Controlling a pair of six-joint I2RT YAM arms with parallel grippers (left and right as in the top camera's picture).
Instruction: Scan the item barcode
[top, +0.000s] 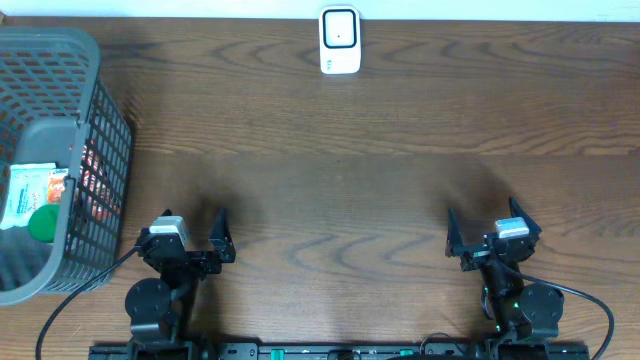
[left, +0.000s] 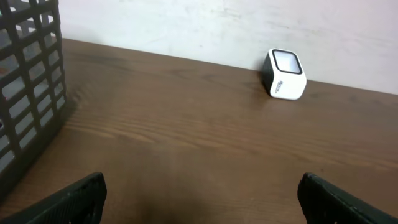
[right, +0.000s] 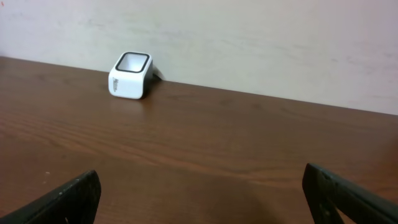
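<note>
The left gripper (top: 192, 222) and right gripper (top: 485, 222) stand open, empty. A grey plastic mesh basket (top: 110, 150), cropped leftward, half hides its white packets (top: 30, 190).

Nothing I can actually read from my end. The white scanner (left: 285, 74) has a small dark mark printed on its side, maybe a logo or a word, but in both wrist views it's just a smudge. From overhead I see its top face and just a small dark mark on its white near end. The white and green packet (top: 28, 190) lying in the grey basket (top: 100, 90) clearly has print on it, with some orange and green patches, but it's way too small and blurry to make out any letters, numbers or a barcode.
</note>
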